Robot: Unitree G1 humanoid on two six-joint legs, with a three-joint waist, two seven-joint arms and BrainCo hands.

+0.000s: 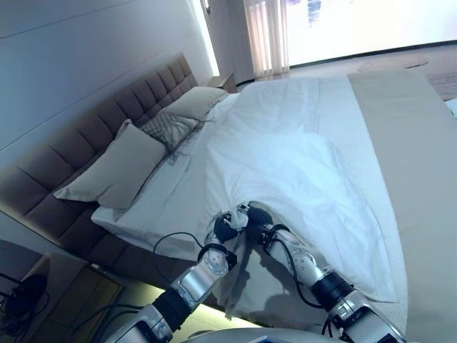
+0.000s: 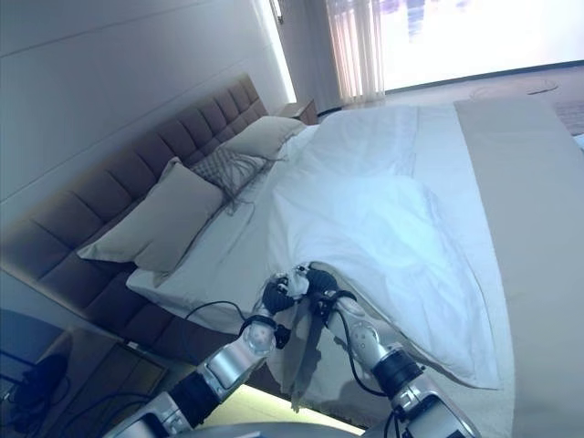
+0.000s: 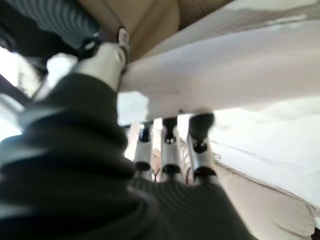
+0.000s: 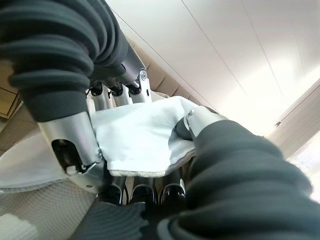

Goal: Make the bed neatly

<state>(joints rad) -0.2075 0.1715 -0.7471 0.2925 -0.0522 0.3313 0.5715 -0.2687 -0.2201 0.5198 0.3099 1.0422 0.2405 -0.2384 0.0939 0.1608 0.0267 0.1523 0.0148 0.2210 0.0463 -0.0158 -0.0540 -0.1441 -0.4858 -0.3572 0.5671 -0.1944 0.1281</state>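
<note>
A rumpled white duvet lies across the bed, its near corner bunched at the bed's near edge. Both hands meet at that corner. My left hand and right hand are side by side, each curled on the cloth. In the right wrist view the duvet corner is pinched between the right hand's thumb and fingers, with the left hand clamped on it from the other side. The left wrist view shows the left hand's fingers hooked under the white cloth.
A beige runner covers the bed's foot end. Two beige pillows and a patterned pillow lean on the padded headboard. A nightstand stands at the near side, another by the curtain.
</note>
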